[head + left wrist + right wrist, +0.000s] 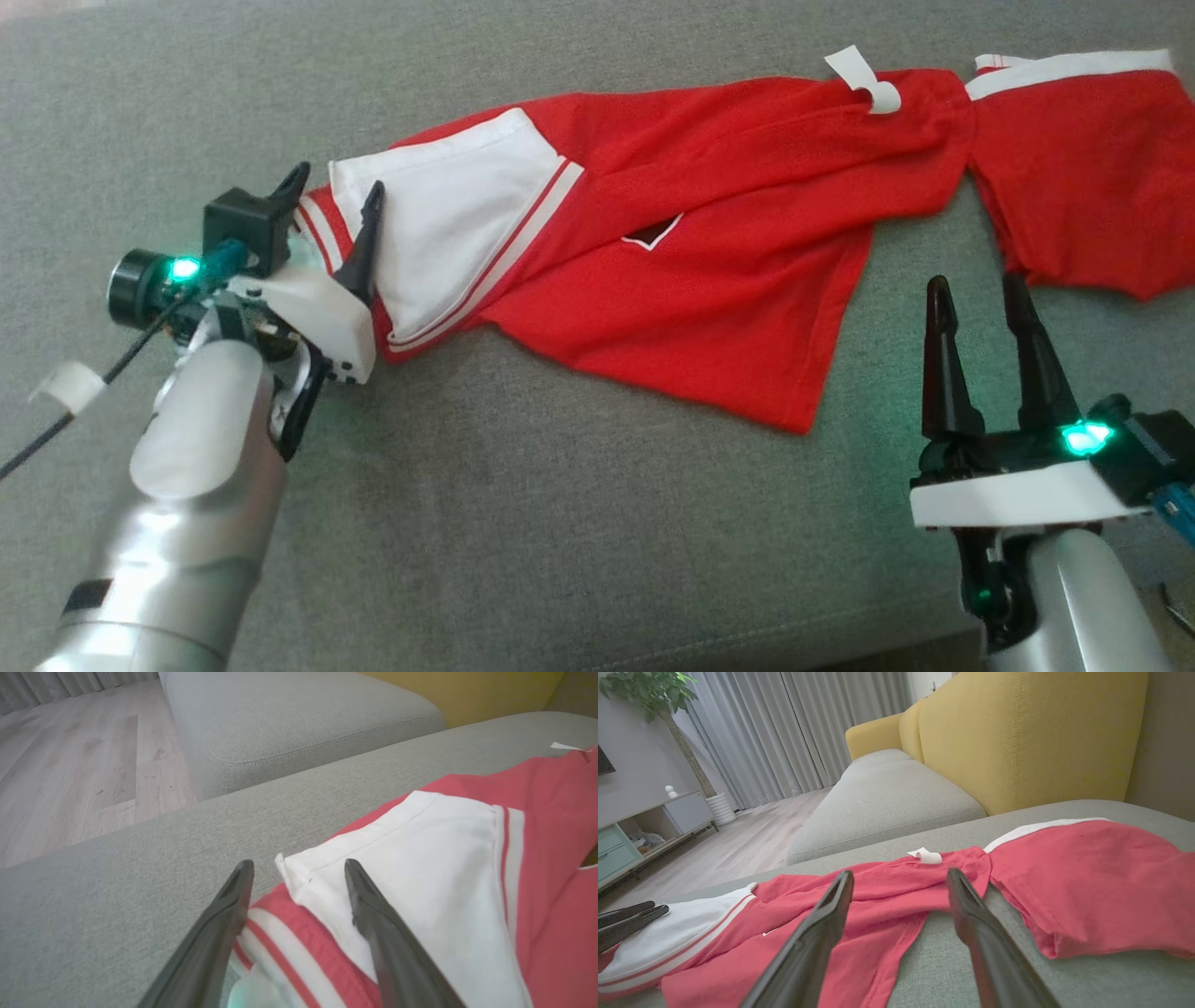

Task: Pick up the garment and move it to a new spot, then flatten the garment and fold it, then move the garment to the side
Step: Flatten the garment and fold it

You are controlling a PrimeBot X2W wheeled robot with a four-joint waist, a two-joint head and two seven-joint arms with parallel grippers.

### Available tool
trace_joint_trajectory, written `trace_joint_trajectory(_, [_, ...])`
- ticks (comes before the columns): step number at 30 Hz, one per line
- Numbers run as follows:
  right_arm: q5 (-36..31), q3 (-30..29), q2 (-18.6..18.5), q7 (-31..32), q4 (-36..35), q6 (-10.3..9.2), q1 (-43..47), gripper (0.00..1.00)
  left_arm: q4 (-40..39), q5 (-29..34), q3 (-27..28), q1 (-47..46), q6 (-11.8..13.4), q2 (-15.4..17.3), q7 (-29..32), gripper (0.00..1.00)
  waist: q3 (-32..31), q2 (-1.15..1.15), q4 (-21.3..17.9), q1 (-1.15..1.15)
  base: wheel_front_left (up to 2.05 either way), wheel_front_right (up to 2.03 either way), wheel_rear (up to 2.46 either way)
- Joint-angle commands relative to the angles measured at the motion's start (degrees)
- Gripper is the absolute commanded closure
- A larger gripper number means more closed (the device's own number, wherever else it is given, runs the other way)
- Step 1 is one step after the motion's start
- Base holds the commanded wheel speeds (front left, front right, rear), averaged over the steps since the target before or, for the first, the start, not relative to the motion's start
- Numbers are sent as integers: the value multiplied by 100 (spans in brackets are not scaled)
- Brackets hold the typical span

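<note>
A rumpled red garment with a white striped sleeve lies across the grey woven sofa cushion. The left gripper stands with its tapered jaws spread astride the sleeve hem. The right gripper, jaws also apart, sits just beside the garment.

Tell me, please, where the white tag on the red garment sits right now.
In the head view the white tag lies at the far edge of the red garment, right of centre, beside its twisted narrow part, beyond the open right gripper.
</note>
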Motion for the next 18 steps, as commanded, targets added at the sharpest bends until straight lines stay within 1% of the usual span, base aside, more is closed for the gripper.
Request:
trace_joint_trajectory(1, [50,127,-23,-52,-146,-5,-100,0,-73,-39,166,-291,-25,181,-9,0,10,0,-1,-1,0,0,0])
trace_joint_trajectory(6, [40,147,-23,-52,-146,-5,-124,0,261,-142,26,-471,-88,170,6,0,41,0,-4,-1,0,0,0])
trace_joint_trajectory(12, [24,167,-23,-52,-100,-5,-135,0,466,-290,-335,-610,-134,144,-71,0,60,0,-5,-1,0,0,0])
trace_joint_trajectory(13, [23,169,-23,-52,-90,-5,-135,0,492,-334,-401,-626,-136,139,-71,13,59,0,-6,-1,0,0,0])
trace_joint_trajectory(14, [22,174,-23,-52,-83,-5,-136,0,508,-391,-487,-637,-138,134,-64,38,57,0,-10,-1,0,0,0])
trace_joint_trajectory(15, [22,174,-23,-52,-83,-5,-136,0,508,-391,-487,-637,-138,134,-64,38,57,0,-10,-1,0,0,0])
trace_joint_trajectory(16, [22,181,-23,-52,-73,-5,-137,0,509,-461,-599,-643,-138,133,-57,60,53,0,-15,-1,0,0,0])
trace_joint_trajectory(17, [23,191,-23,-52,-62,-5,-139,0,498,-542,-723,-648,-139,144,-52,90,48,0,-22,-1,0,0,0])
trace_joint_trajectory(18, [23,198,-23,-52,-52,-5,-142,0,473,-616,-841,-660,-139,173,-72,100,43,0,-28,-1,0,0,0])
